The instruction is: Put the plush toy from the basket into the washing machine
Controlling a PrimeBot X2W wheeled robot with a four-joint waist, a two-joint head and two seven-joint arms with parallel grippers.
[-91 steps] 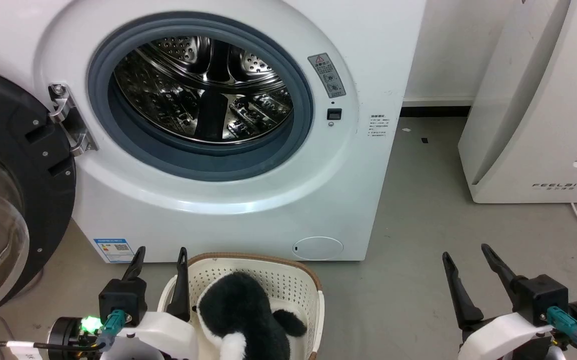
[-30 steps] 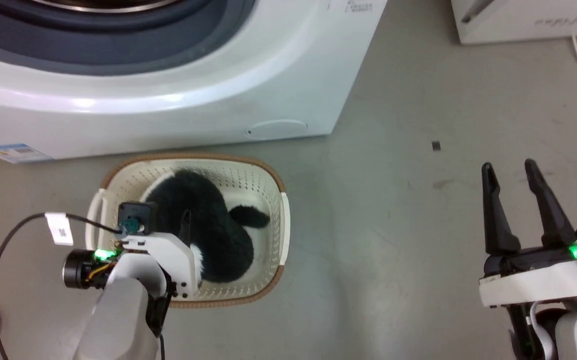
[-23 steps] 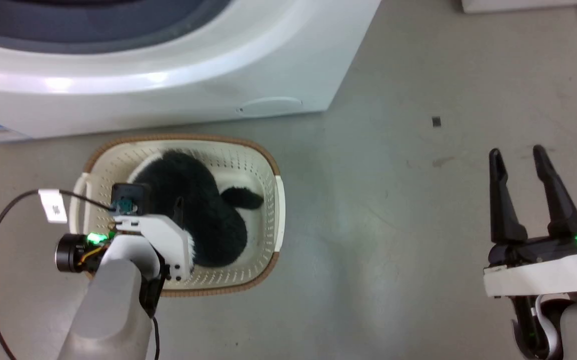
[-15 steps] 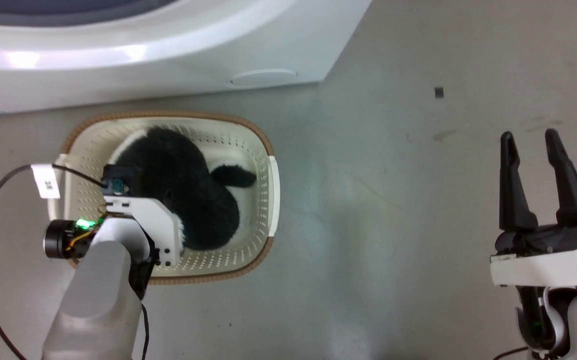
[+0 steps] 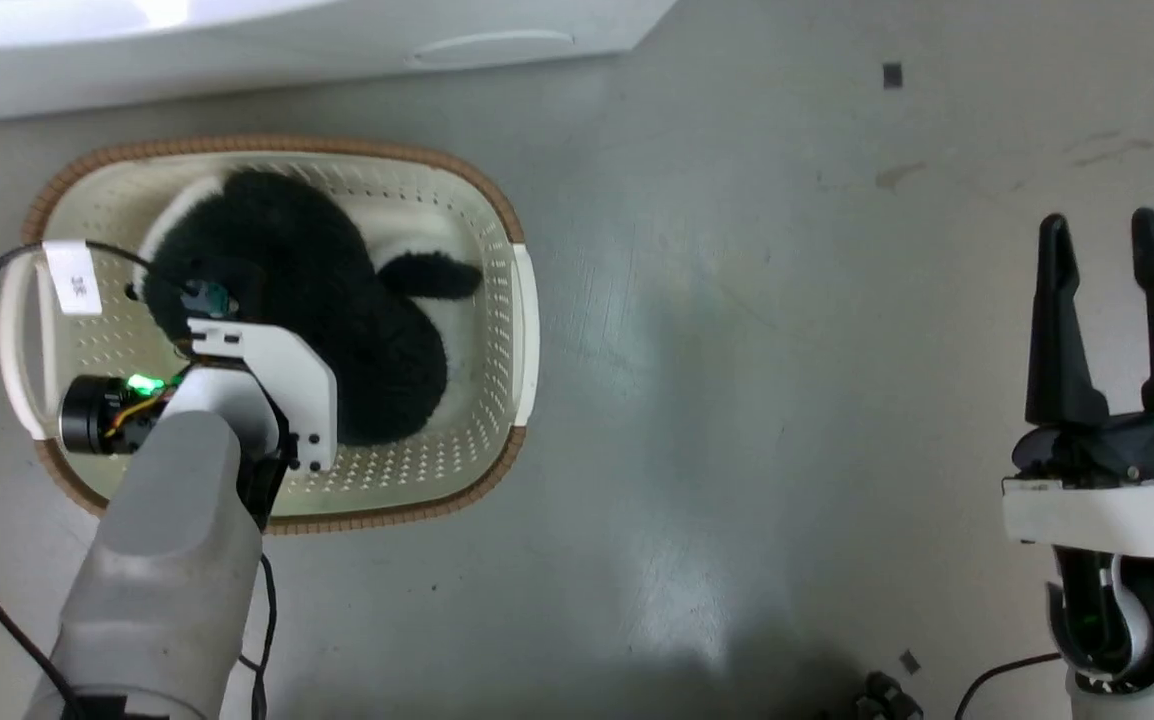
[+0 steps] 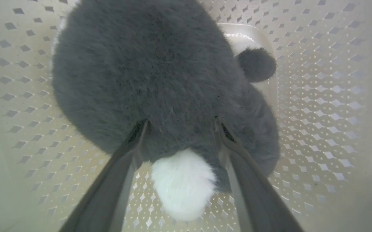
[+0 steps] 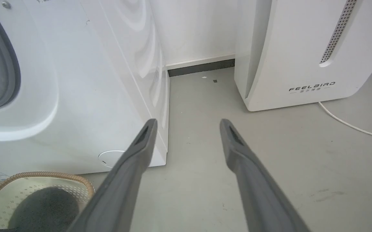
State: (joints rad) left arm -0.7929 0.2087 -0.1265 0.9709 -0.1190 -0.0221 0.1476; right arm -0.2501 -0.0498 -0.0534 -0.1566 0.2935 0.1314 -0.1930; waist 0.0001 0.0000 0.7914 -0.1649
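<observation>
Nearest, the left gripper reaches down into the cream perforated plastic oval basket with a brown woven-look rim. Its two long dark fingers are spread apart, and the tips are still above the fur on either side of a white tuft. The large fluffy black-and-white plush toy lies inside the basket and fills most of it, with a stubby black limb toward the right side. The right gripper, fingers parted and empty, hangs over the grey floor, well apart from the basket. Beyond the basket stands the white front-loading washing machine. Farther right are a white "FEELBIRD" appliance and a white cable.
</observation>
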